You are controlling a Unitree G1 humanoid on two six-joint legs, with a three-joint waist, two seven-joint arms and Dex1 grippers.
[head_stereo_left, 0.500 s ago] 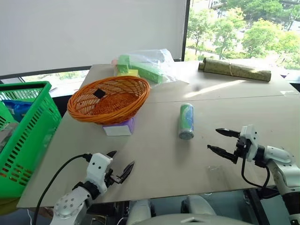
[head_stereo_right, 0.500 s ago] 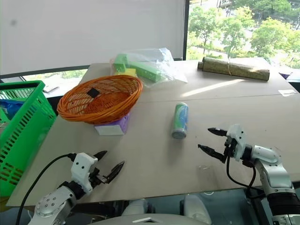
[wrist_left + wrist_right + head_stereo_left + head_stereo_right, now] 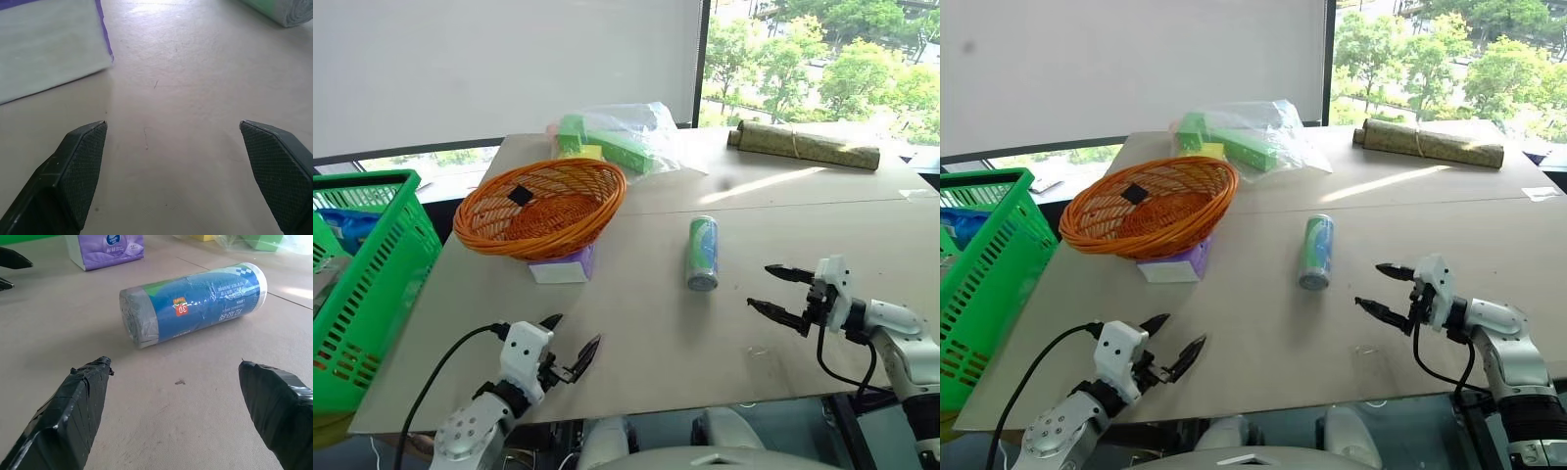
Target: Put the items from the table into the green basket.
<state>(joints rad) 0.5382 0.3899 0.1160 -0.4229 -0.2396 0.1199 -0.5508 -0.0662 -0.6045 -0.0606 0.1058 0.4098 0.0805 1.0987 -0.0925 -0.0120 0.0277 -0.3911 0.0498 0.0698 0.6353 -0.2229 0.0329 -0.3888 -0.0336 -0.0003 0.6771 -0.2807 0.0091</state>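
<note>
**Both grippers wide and empty, the roll is the right arm's pick**

Right gripper (image 3: 781, 293) first: black fingers spread as far as they go, nothing between them, hovering just over the beige-tan table (image 3: 636, 343) and aimed at the slim green, blue and white roll of bin bags (image 3: 702, 253), which lies on its side near it, not touching. Left gripper (image 3: 570, 344) is equally wide and empty at the near edge, pointing toward the small flat purple-and-white packet (image 3: 564, 265), which sits tucked against the round orange wicker bowl (image 3: 540, 207). The bright green slotted plastic basket (image 3: 362, 284) stands off the table's left side. I'd call this the reach stage, nothing collected yet. Next move looks like closing across the roll's round body, and it could roll
</note>
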